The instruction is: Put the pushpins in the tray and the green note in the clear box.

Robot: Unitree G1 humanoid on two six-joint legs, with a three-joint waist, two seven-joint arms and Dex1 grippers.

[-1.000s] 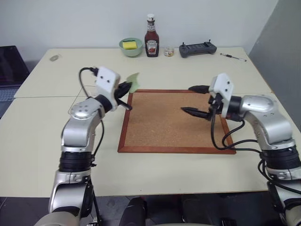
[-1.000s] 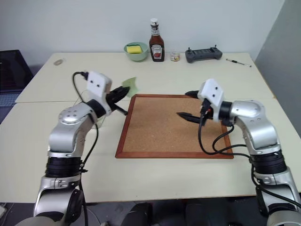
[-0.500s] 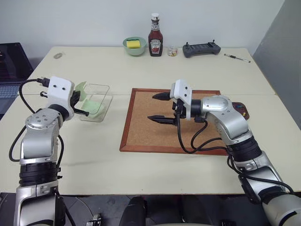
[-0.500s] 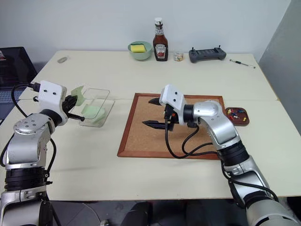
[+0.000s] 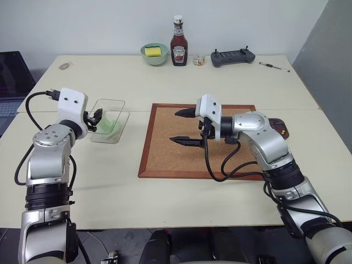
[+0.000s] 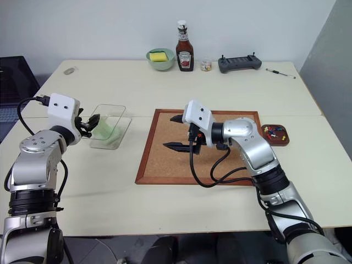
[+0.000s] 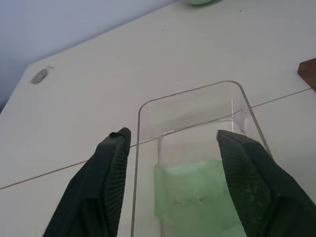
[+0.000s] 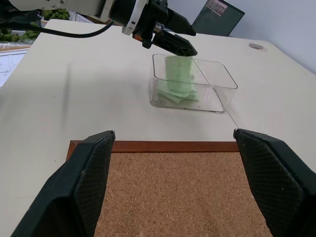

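- Your left gripper (image 7: 170, 143) stands spread over the near end of the clear box (image 5: 108, 120), one finger outside a long wall, the other above the inside, with nothing between them.
- The green note (image 7: 197, 195) is inside the box. From the right wrist view it seems to lean against a wall rather than lie flat, though the clear plastic makes that hard to judge.
- To finish the step well, draw the left gripper straight back and up, keeping the fingers wide so neither tip clips the rim and drags the light box.
- The pushpins (image 6: 273, 131) lie in the tray (image 6: 275, 136), just past the cork board's (image 5: 170, 148) right edge.
- Your right gripper (image 5: 182, 126) hovers wide apart and empty over the board.
- There is open table toward you and to the left of the box; its right wall sits near the board's frame, so avoid sweeping that way.
- The bowl (image 5: 153, 53), ketchup bottle (image 5: 177, 49) and controller (image 5: 233, 56) stand well apart at the far edge.
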